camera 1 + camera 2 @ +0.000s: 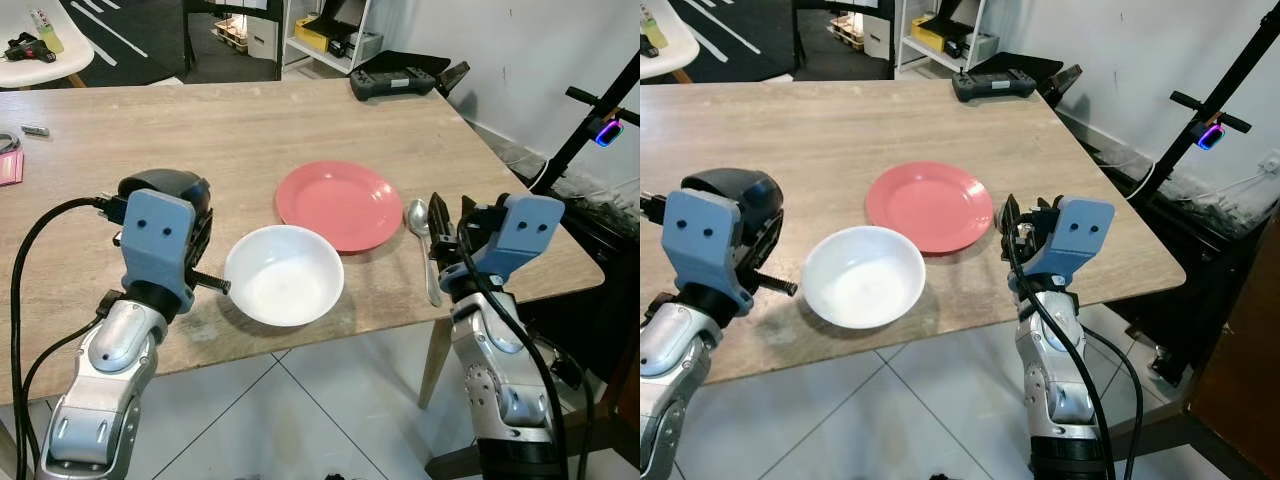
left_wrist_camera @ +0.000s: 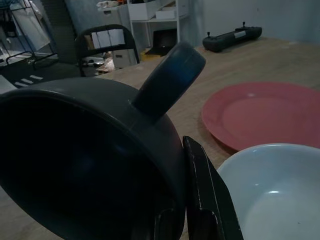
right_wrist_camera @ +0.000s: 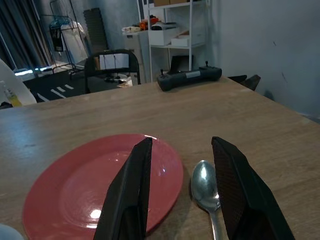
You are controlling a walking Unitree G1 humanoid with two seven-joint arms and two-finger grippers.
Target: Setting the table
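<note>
Left claw [image 1: 205,235] clamped on dark round cup [image 1: 165,187], apparently by rim, at 9 o'clock of white ceramic bowl [image 1: 284,274]. Right claw [image 3: 182,200] fingers apart over silver metal spoon [image 1: 423,240], at 3 o'clock of round red plate [image 1: 338,204] on wooden tabletop [image 1: 230,130].

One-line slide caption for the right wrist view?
Open right claw straddling a spoon beside the red plate on the wooden table.

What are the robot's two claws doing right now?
Left claw: shut on the dark mug.
Right claw: open, holding nothing, fingers either side of the spoon on the table.
</note>
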